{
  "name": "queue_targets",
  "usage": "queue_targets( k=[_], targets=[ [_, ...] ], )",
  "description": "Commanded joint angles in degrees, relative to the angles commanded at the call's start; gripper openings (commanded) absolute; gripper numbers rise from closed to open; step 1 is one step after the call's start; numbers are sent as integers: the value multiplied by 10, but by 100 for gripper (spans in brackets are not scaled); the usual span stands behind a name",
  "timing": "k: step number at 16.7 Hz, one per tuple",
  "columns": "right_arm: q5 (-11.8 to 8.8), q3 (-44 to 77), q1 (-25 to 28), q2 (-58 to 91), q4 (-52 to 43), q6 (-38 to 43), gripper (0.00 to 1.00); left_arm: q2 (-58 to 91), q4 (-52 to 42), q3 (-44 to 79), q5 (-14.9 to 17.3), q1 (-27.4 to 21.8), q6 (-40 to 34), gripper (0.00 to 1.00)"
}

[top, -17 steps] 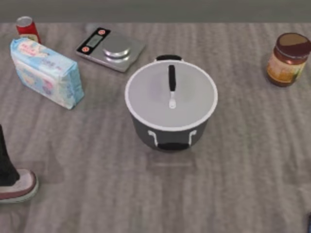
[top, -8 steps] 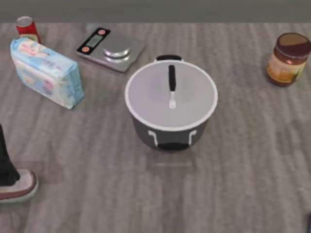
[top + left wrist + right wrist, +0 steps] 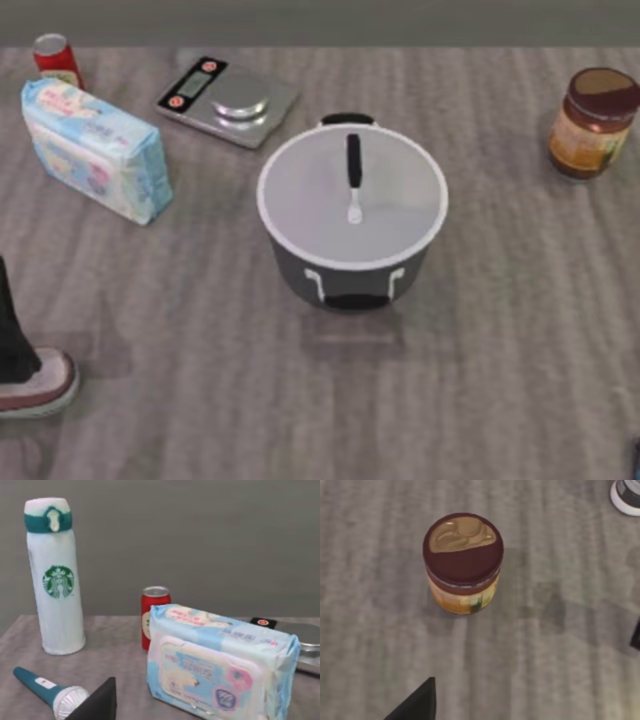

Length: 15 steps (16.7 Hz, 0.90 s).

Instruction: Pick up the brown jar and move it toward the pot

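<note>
Approach is the step in hand — nothing gripped yet. Brown jar [image 3: 592, 122] stands upright on the surface [image 3: 200, 350], well right of the pot [image 3: 352, 215], lid on, brown contents inside. The pot's lid is on too, so its inside is hidden. Right pincer [image 3: 415, 705] hovers near the jar; whether it is spread or clenched I cannot tell. Next: descend, straddle the jar — then close. Left arm sits parked, far left of the pot.

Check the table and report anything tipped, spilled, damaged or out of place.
Nothing stands out. The brown jar stands upright with its lid on near the table's right edge, apart from the pot, whose lid sits squarely. The scale, wipes pack and red can rest undisturbed; no spills show.
</note>
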Motion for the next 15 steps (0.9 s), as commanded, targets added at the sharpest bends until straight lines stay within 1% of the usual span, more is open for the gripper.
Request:
queue_targets(
  k=[5,8,12,15],
  targets=[
    [-6,305,10,291,-136,-22,100,0,0,0,0,0,0,100],
    [-11,461,19,447,-206,-35,100,0,0,0,0,0,0,100],
    [-18,617,30,610,-278,-51,100,0,0,0,0,0,0,100],
    [-21,685,36,682,-310,-58,100,0,0,0,0,0,0,100]
  ],
)
